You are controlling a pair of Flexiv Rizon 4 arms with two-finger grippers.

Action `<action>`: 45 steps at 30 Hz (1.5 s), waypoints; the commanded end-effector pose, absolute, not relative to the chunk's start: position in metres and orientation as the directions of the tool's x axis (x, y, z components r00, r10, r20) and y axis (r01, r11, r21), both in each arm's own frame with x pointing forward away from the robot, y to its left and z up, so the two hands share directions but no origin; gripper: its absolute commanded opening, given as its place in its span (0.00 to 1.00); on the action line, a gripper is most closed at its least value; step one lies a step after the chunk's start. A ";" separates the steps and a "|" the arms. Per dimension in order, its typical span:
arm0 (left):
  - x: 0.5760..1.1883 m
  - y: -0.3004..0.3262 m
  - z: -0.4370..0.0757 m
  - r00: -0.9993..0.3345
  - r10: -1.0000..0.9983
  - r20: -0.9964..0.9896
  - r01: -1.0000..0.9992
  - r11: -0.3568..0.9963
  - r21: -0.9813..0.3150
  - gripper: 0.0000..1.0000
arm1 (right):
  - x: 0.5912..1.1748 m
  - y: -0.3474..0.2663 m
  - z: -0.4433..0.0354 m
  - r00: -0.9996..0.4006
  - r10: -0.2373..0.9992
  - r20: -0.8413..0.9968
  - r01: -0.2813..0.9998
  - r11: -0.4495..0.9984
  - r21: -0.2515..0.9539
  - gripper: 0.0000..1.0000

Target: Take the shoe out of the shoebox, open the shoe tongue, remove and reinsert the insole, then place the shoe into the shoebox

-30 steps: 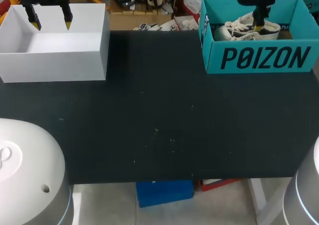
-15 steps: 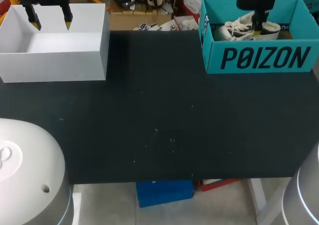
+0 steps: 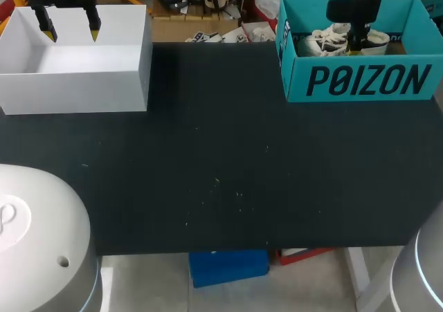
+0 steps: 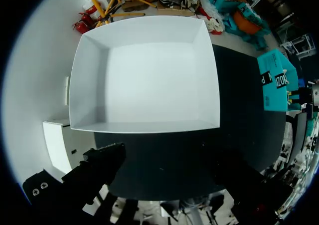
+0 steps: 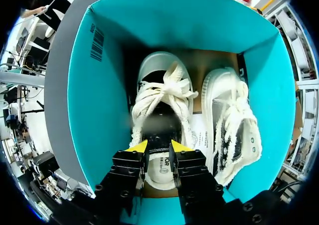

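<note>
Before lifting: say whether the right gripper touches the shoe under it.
Cannot tell. In the right wrist view the right gripper hangs over the shoe's opening; no contact or gap shows plainly.

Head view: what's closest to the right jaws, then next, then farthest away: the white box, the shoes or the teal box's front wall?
1. Shoes: right under the jaws.
2. Teal box's front wall: just in front of them.
3. White box: far across, at the left corner.

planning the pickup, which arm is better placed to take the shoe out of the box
Right. The right pincer hangs directly above a shoe inside the teal shoebox; the left pincer is over the white box at the table's opposite end.
</note>
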State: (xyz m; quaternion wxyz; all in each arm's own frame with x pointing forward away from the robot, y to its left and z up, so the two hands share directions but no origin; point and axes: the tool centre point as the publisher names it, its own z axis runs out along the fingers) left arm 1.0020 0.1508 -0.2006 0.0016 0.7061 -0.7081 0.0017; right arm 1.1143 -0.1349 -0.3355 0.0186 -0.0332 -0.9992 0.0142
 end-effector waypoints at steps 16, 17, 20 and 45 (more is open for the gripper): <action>1.001 0.150 -0.200 -0.001 -1.000 0.002 -1.000 0.001 0.002 1.00 | 1.121 -0.128 -0.372 -0.993 0.080 0.092 0.080 0.997 -0.007 0.23; 1.001 0.150 -0.200 -0.001 -1.000 0.002 -1.000 0.001 0.002 1.00 | 1.121 -0.127 -0.373 -0.992 0.080 0.094 0.079 0.997 -0.006 0.24; 1.001 0.150 -0.200 -0.001 -1.000 0.002 -1.000 0.001 0.002 1.00 | 1.121 -0.126 -0.375 -0.992 0.078 0.100 0.078 0.997 -0.003 0.31; 1.001 0.150 -0.200 -0.001 -1.000 0.002 -1.000 0.001 0.002 1.00 | 1.119 -0.130 -0.375 -0.991 0.083 0.104 0.083 0.997 -0.007 0.00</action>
